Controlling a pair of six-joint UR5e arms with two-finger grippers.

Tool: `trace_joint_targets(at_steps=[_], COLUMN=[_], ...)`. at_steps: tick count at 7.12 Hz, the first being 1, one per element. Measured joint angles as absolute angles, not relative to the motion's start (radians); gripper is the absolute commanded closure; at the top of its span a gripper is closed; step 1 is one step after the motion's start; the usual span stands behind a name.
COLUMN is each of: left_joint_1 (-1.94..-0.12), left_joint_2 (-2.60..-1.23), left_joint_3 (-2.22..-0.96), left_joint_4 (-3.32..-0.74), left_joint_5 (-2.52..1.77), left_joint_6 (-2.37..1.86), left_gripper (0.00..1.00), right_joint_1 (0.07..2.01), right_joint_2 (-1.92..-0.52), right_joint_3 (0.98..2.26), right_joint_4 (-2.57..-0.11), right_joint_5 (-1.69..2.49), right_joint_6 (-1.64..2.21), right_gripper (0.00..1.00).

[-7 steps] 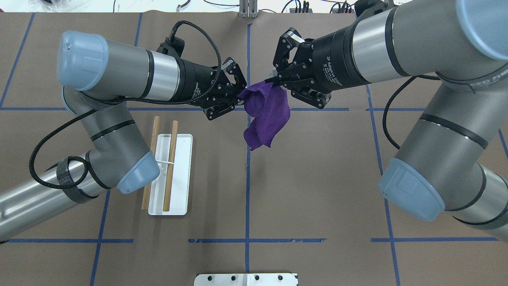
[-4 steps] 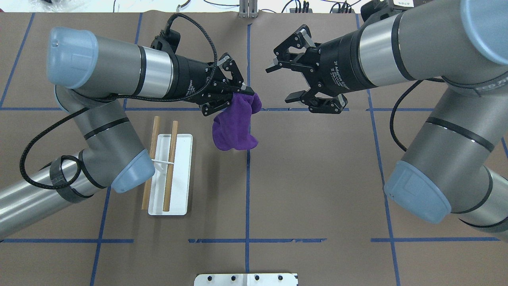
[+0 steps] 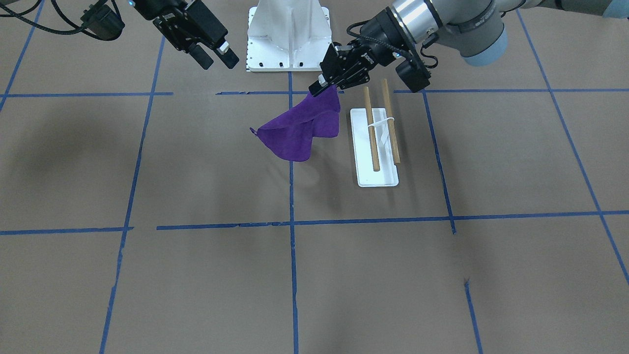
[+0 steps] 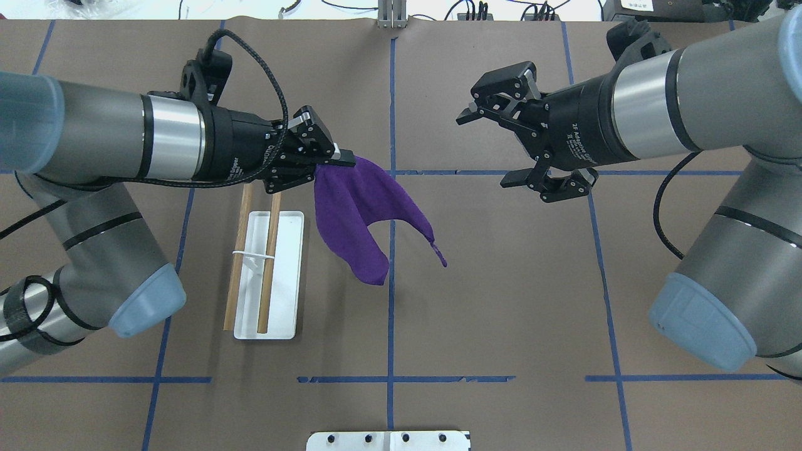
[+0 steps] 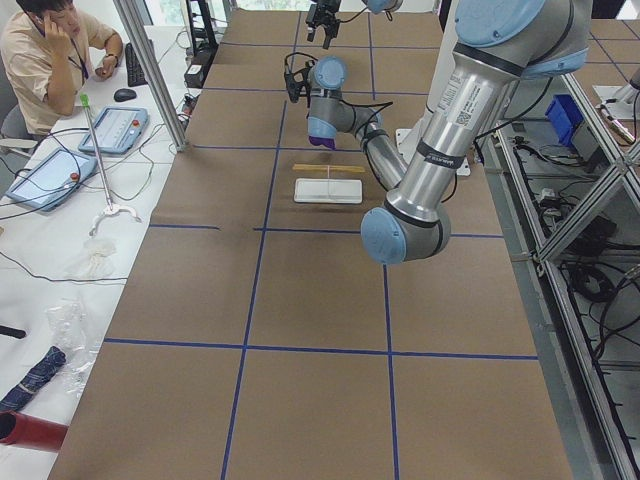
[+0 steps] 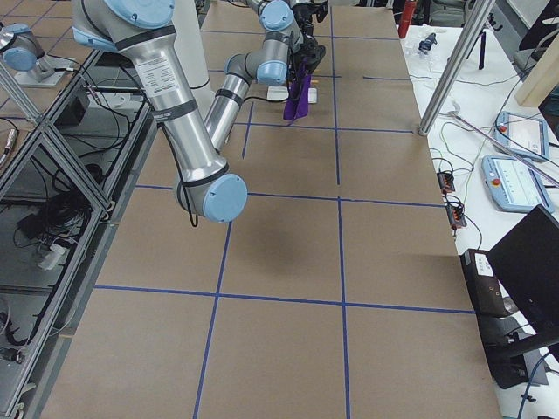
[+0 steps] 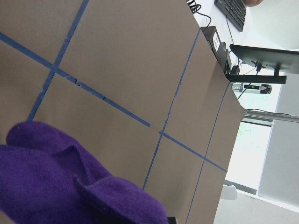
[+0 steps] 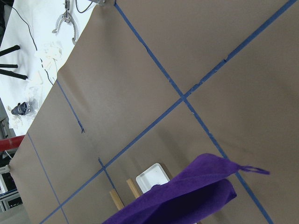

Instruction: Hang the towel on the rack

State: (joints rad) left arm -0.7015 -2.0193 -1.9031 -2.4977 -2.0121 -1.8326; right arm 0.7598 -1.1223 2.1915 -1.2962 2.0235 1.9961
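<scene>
The purple towel (image 4: 357, 210) hangs in the air from my left gripper (image 4: 341, 160), which is shut on one edge of it; its loop tag (image 4: 440, 255) trails to the right. It also shows in the front view (image 3: 302, 129), the left wrist view (image 7: 60, 186) and the right wrist view (image 8: 187, 196). The rack (image 4: 269, 275), a white base with two wooden dowels (image 4: 268, 263), stands on the table just left of the towel and below my left wrist; in the front view (image 3: 377, 147) it is right of the towel. My right gripper (image 4: 495, 150) is open and empty, well right of the towel.
A large white bolted pedestal base (image 3: 290, 34) stands at the robot's side of the table. Blue tape lines (image 4: 391, 250) grid the brown table cover. An operator (image 5: 45, 55) sits at a side desk with tablets and cables.
My right gripper opened, let go of the towel and drew back to the right. My left gripper carried the towel left toward the rack, and the towel has unfolded and swung out.
</scene>
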Motion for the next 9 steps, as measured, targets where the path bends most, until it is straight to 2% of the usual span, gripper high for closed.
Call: trace_joint_targets(at_steps=[2,4,6,9], left_joint_1=[-0.704,-0.704,-0.71,-0.789], left_joint_2=[-1.861,-1.671,-1.613,-1.602], left_joint_3=[-1.942,-1.893,-1.818,-1.777], left_joint_4=[-2.558,-2.777,-2.907,-2.923], left_joint_5=[-2.014,-2.019,-2.019,-2.085], left_joint_6=[-1.572,-1.362,-1.297,-1.208], left_gripper=[1.0,1.0,1.0,1.0], right_joint_1=[0.762,0.762,0.764,0.766], right_joint_2=[-1.139,-1.145,-1.157,-1.179], right_joint_3=[2.194,2.194,2.197,2.197], right_joint_4=[-1.296,-1.296,-1.295,-1.295], right_joint_5=[2.022,2.017,2.017,2.014], right_joint_6=[1.982,1.979,1.979,1.979], right_gripper=[0.0,0.0,0.0,0.0])
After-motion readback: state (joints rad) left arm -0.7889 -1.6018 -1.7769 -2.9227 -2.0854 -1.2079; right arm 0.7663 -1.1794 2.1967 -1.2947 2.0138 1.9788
